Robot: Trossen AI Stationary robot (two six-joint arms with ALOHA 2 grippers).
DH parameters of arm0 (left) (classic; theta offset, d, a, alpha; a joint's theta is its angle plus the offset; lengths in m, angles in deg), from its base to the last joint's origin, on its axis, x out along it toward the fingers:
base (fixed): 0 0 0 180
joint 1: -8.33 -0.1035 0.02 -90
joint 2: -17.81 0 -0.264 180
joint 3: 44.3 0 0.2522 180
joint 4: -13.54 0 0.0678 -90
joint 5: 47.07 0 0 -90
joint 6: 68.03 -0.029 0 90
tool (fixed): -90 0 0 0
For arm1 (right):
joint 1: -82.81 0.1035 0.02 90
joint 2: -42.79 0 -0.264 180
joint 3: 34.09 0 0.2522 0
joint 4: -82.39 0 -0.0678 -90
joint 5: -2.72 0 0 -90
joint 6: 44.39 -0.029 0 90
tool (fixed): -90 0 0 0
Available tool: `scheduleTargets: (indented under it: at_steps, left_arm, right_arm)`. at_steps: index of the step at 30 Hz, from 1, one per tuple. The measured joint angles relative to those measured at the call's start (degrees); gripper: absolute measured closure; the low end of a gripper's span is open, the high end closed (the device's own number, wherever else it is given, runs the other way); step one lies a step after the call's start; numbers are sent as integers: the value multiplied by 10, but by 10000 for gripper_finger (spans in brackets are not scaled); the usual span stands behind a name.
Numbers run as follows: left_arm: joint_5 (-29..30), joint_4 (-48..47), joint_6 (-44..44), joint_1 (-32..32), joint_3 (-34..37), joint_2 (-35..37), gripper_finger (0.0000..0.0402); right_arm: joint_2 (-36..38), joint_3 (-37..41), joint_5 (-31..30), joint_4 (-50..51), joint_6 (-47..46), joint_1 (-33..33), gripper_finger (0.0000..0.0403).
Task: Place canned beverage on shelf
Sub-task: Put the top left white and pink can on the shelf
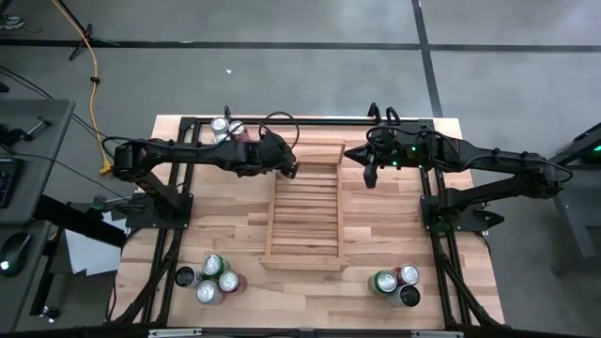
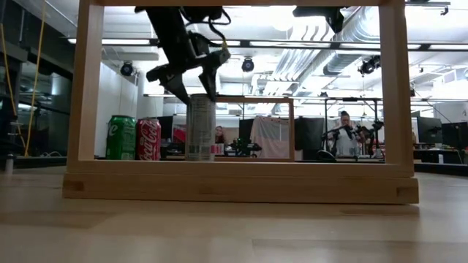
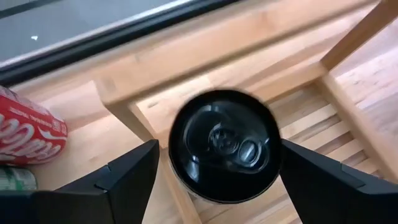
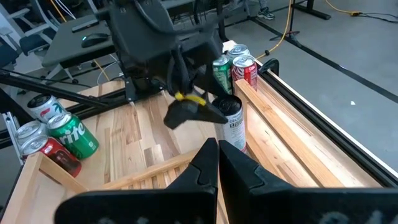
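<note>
A silver can with a black top [image 3: 224,144] stands upright on the slats of the light-wood shelf [image 1: 302,221], in its far left corner; it also shows in the low view [image 2: 199,128] and the right wrist view [image 4: 235,129]. My left gripper [image 3: 217,158] is open above it. Its two fingers stand on either side of the can's top rim, and a small gap shows on each side. My right gripper [image 4: 217,158] is shut and empty, above the table by the shelf's far right corner [image 1: 369,175].
A green and a red can [image 1: 225,130] stand at the table's far left, just left of the shelf. Several cans stand near the front left [image 1: 214,278] and three near the front right [image 1: 397,284]. The shelf's other slats [image 1: 305,235] are bare.
</note>
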Motion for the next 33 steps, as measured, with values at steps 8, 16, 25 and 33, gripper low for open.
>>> scheduleTargets:
  at_steps: [8,16,25,33]
  left_arm:
    - [34,-3,-39,-1,0,67,92]
    - [48,0,-122,-1,0,163,92]
    - [-111,82,-274,-1,68,254,92]
    - [-271,199,-408,0,169,274,92]
  right_arm:
    - [0,0,0,0,0,0,402]
    - [0,0,7,0,-39,0,402]
    - [-18,0,23,-3,-75,0,402]
    - [-45,0,34,-4,-68,0,402]
